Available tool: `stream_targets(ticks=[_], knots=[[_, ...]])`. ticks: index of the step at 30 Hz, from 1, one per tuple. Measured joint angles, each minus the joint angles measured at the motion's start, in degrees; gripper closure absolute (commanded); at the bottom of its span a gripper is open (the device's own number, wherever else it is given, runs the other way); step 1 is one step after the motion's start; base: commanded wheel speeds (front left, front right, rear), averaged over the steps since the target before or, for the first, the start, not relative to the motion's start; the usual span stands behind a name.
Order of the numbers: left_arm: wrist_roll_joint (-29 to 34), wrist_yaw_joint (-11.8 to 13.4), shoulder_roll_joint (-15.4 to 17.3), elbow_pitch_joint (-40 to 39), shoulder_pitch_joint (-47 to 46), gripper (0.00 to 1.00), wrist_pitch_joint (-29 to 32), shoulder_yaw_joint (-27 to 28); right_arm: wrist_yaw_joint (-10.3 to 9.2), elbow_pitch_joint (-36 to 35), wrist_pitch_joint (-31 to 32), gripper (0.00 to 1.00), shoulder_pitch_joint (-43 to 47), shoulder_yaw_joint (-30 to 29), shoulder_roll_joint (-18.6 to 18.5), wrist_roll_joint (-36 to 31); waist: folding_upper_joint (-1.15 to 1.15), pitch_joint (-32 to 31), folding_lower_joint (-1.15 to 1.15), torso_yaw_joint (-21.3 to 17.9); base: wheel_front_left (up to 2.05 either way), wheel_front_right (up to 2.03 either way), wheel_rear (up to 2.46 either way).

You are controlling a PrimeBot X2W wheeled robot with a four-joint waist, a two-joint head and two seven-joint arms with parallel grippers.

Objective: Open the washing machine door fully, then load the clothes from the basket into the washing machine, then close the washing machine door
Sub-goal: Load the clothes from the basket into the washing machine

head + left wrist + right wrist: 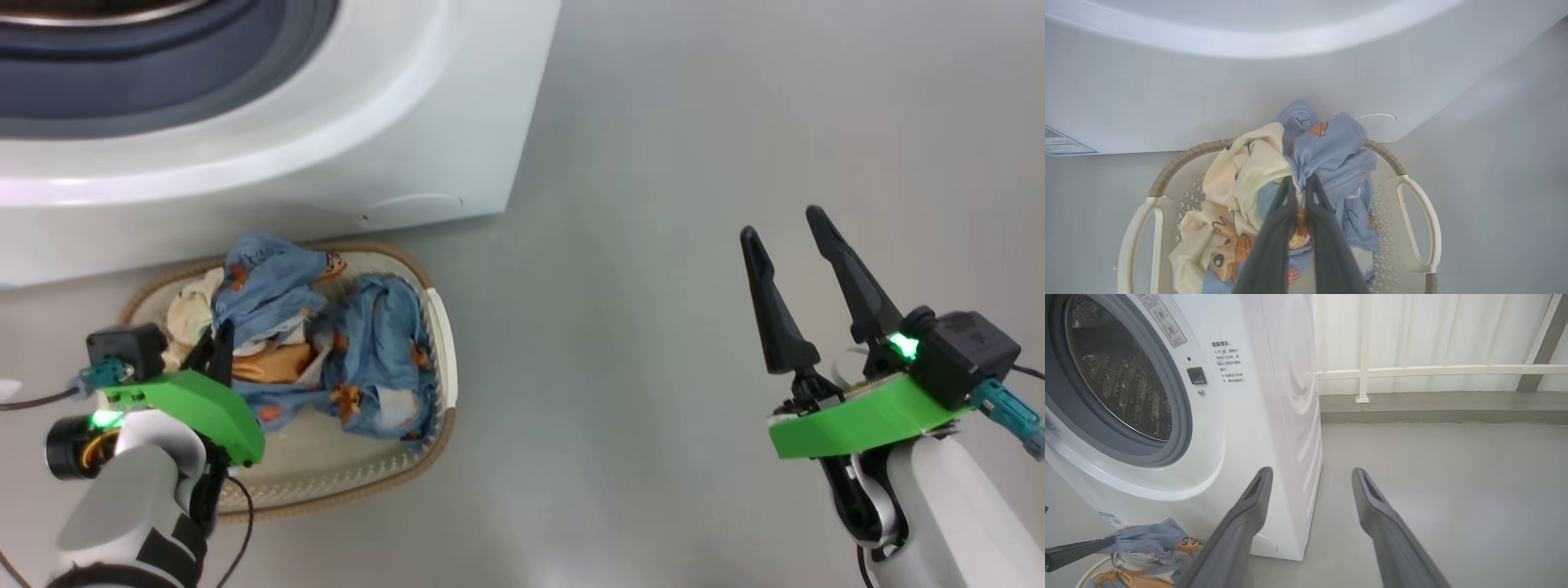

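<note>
Left end effector point(1300, 182) grips the clothes point(1331, 143) in the basket point(1180, 157). Right end effector point(783, 222) sits open w/ nothing held.

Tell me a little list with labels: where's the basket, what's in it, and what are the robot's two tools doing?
Basket: on the grey floor, right in front of the washing machine
Inside basket: heap of blue and cream clothes
Left tool: shut, pinching a blue fold of the clothes
Right tool: open, holding nothing, above the floor beside the machine
Drum: uncovered, steel inside visible
</note>
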Motion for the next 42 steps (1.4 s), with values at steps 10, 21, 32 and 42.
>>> stream_targets(ticks=[10, 21, 32, 42], knots=[[0.0, 0.0, 0.6, -11.7, 7.2, 1.00, -0.1, 2.3, 0.00, 0.6, 0.0, 0.00, 3.2, -0.5, -0.5, 0.2, 0.00, -5.8, 0.00, 1.2, 0.00, 0.00, 0.00], [4.6, 0.3, 0.1, -26.0, 17.9, 1.00, -0.1, 9.7, 0.00, 0.9, 0.0, 0.00, 7.8, -2.1, -1.7, 0.3, 0.00, -12.5, 0.00, 2.7, 0.00, 0.00, 0.00], [9.7, 0.6, -1.5, -40.5, 27.8, 1.00, -0.1, 15.7, 0.00, 0.8, 0.0, 0.00, 11.6, -2.7, -2.2, 0.5, 0.00, -17.5, 0.00, 4.1, 0.00, 0.00, 0.00], [12.2, 1.4, -3.5, -51.7, 36.0, 1.00, -0.3, 20.1, 0.00, 0.8, 0.0, 0.00, 12.2, -3.8, -2.2, 0.6, 0.00, -18.7, 0.01, 4.3, 0.00, 0.00, 0.00]])
